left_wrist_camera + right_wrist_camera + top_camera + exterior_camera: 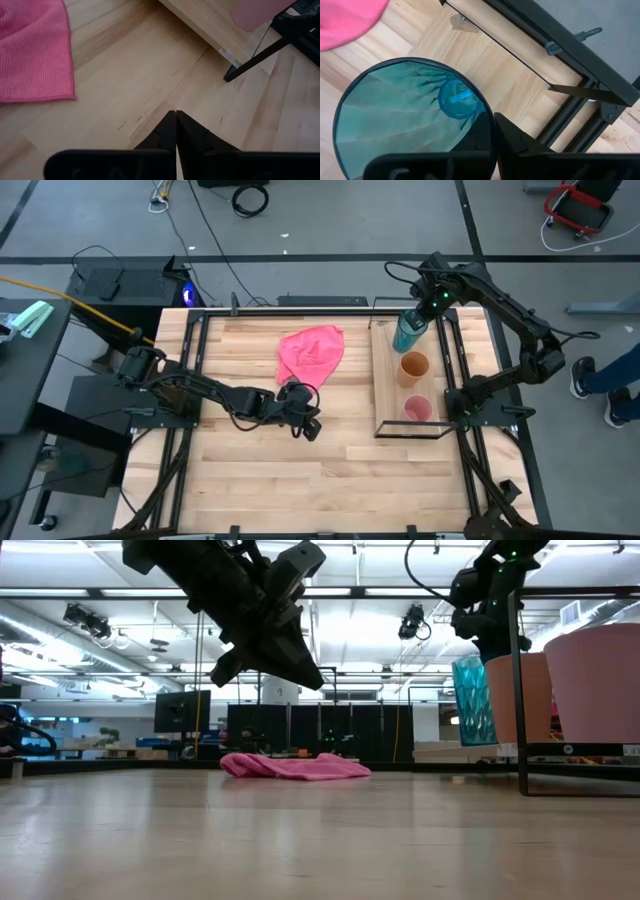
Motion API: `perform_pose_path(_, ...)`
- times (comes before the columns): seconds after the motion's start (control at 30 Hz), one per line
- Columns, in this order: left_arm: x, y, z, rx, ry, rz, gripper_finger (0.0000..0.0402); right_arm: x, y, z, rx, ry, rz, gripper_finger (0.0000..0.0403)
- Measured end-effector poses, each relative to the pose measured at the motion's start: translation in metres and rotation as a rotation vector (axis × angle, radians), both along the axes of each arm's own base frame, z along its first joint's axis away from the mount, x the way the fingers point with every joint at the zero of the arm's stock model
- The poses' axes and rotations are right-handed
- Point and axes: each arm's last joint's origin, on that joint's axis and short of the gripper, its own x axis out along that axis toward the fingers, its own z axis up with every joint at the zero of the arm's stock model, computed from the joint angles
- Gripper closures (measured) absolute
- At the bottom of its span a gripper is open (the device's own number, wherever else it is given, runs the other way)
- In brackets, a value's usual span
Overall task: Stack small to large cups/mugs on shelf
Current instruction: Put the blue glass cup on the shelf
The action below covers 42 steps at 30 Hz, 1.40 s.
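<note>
Right tool pinching teal cup rim at shelf far end, beside orange cup; left tool closed, empty, beside shelf.

In the right wrist view, the picture's edge cuts off the teal-blue cup, and the right end effector hides part of its rim. In the low view, the pink cup runs past the frame and covers much of the orange cup.
</note>
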Motion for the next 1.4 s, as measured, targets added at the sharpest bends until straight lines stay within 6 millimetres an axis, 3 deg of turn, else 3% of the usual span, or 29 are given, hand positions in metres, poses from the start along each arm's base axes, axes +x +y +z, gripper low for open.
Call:
perform_pose_path(0.3, 0.0, 0.0, 0.0, -0.011, -0.003, 0.009, 0.0376, 0.001, -0.0025, -0.0019, 0.0, 0.013, -0.016, 0.0396)
perform_pose_path(0.57, 0.0, 0.0, 0.0, -0.01, -0.003, 0.008, 0.0389, -0.0009, -0.0034, -0.002, 0.007, 0.011, -0.055, 0.0387)
perform_pose_path(1.0, 0.0, 0.0, 0.0, -0.008, -0.003, 0.007, 0.0375, -0.0021, -0.0032, -0.0014, 0.004, 0.012, -0.06, 0.0341)
perform_pose_path(1.4, 0.0, 0.0, 0.0, -0.009, -0.003, 0.007, 0.0391, -0.0034, -0.001, 0.001, -0.001, 0.002, -0.071, 0.0303)
